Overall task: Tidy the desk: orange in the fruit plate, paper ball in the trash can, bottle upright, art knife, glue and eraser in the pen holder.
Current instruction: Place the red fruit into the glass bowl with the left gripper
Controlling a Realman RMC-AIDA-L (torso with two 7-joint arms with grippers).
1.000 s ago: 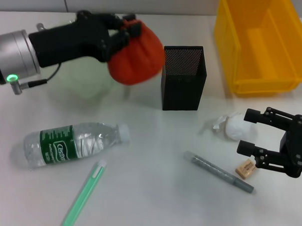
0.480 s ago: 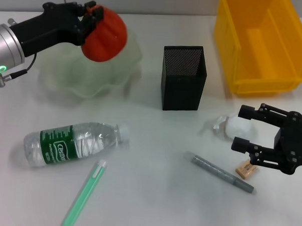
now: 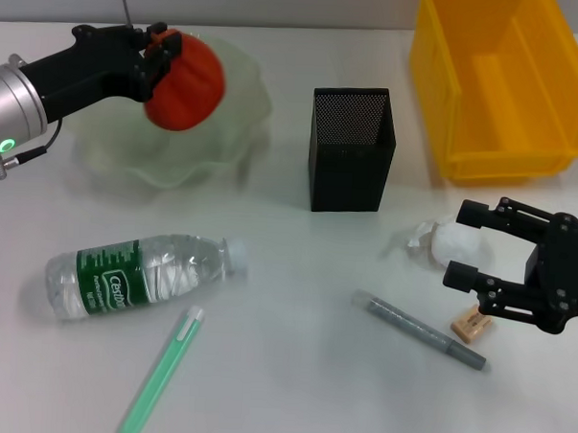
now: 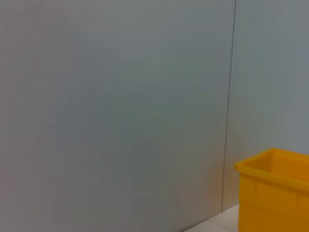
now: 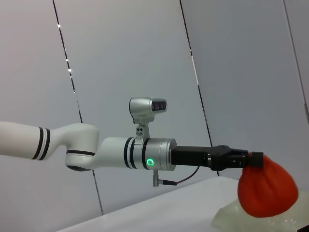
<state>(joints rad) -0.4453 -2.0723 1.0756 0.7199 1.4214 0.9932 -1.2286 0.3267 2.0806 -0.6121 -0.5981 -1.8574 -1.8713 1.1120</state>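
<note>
From the head view I see my left gripper [image 3: 160, 53] at the surface's far-left corner, its jaws pinching the orange [image 3: 185, 82] over the fruit plate [image 3: 240, 128]. The pen holder [image 3: 350, 148] stands mid-surface toward the far edge, the trash can [image 3: 501, 82] in the far-right corner. My right gripper [image 3: 465, 245] hovers by the right edge, jaws spread and empty well above the paper ball [image 3: 456, 243]; the eraser [image 3: 470, 323] lies just under it. The bottle [image 3: 142, 275] lies on its side near the left edge.

The left wrist view gives me only a wall and a corner of the trash can [image 4: 273, 191].

The right wrist view shows the left gripper [image 5: 248, 159] gripping the orange [image 5: 267, 189] just above the fruit plate's [image 5: 229, 220] rim.
</note>
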